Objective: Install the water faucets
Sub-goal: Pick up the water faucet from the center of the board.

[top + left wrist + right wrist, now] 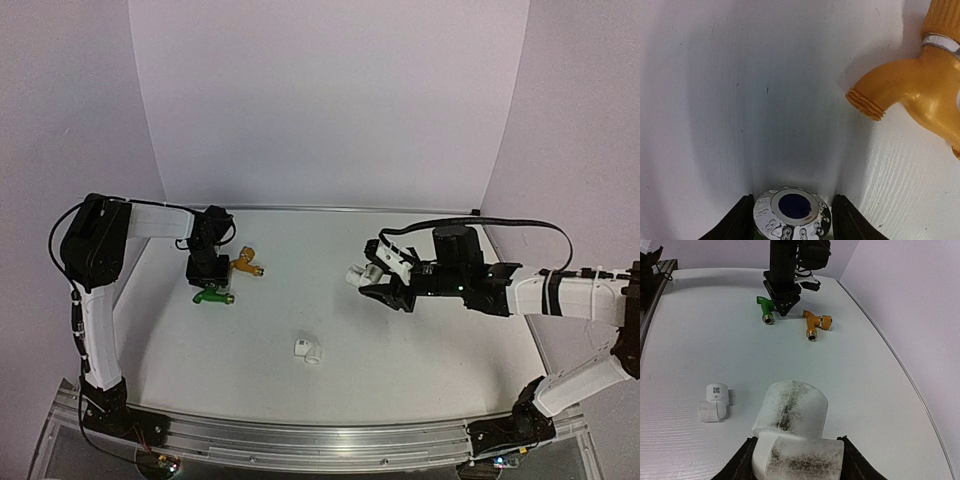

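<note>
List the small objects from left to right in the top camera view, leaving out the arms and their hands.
green faucet → orange faucet → loose white fitting → gripped white fitting

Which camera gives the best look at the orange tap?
The right wrist view: the orange tap lies whole and unobstructed on the table. The left wrist view is close but crops it; the top view shows it tiny.

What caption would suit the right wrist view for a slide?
Right gripper holding a white elbow fitting, facing the left gripper over the green faucet.
</note>
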`<control>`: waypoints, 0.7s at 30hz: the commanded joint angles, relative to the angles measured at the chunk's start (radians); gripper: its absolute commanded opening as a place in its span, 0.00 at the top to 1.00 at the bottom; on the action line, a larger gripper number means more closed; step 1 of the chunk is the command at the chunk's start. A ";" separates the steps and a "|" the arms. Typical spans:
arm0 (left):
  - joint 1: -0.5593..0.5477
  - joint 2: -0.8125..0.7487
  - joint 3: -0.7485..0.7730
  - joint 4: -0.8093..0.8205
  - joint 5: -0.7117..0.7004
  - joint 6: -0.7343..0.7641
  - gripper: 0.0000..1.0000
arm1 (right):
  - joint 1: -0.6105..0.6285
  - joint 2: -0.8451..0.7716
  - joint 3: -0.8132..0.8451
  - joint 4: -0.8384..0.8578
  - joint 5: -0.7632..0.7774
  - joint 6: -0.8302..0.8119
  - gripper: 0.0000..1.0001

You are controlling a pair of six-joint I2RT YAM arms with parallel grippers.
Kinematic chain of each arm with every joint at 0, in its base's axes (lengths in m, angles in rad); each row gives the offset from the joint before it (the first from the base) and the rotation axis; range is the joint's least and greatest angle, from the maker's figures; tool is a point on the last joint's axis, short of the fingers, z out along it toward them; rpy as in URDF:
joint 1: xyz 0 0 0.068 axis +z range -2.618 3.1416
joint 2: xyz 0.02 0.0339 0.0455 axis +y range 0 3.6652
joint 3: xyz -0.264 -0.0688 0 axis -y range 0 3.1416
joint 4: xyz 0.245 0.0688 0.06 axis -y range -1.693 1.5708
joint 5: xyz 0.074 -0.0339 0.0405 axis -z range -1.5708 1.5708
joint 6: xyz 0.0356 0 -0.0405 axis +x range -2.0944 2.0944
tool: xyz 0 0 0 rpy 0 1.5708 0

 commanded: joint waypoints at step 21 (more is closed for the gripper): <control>-0.237 -0.159 0.299 0.019 0.168 -0.122 1.00 | 0.002 0.111 0.234 -0.131 0.201 -0.289 1.00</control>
